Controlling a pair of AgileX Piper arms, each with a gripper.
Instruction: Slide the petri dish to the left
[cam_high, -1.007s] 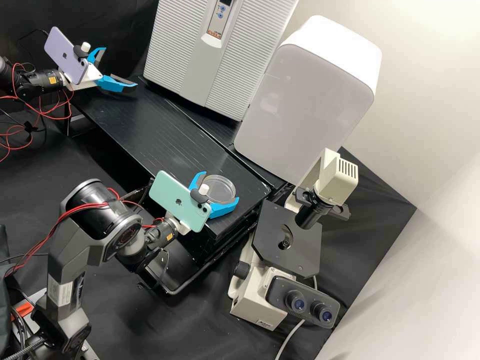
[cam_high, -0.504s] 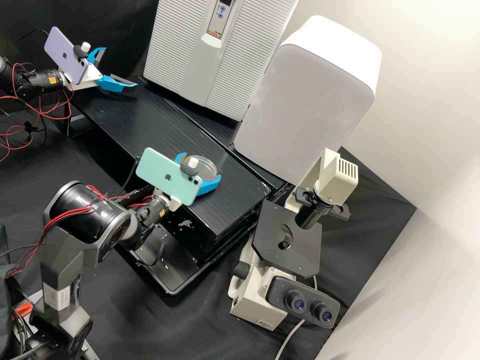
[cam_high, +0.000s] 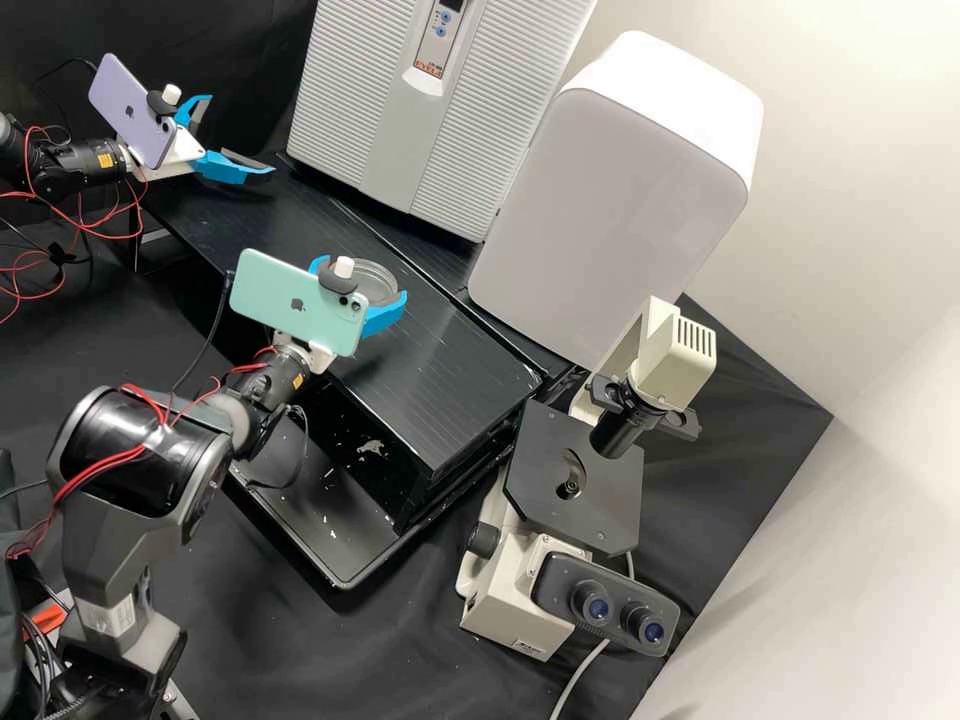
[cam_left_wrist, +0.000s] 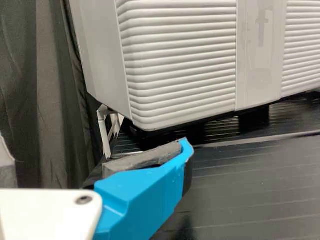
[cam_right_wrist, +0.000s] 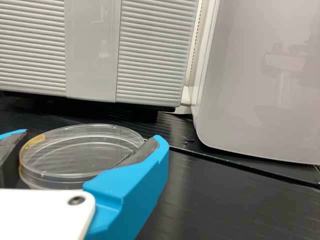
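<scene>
While the right gripper (cam_high: 362, 292) clamps the petri dish (cam_high: 374, 275) midway along the bench's (cam_high: 300, 230) near edge, the slide seems underway; next comes a flat drag toward the left end, then release.

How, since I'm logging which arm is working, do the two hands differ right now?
The right hand holds the petri dish between its fingers; the left hand is open and empty. The right hand sits midway along the black bench, the left hand at its far end beside the ribbed white unit. Both have blue fingers low over the bench.
</scene>
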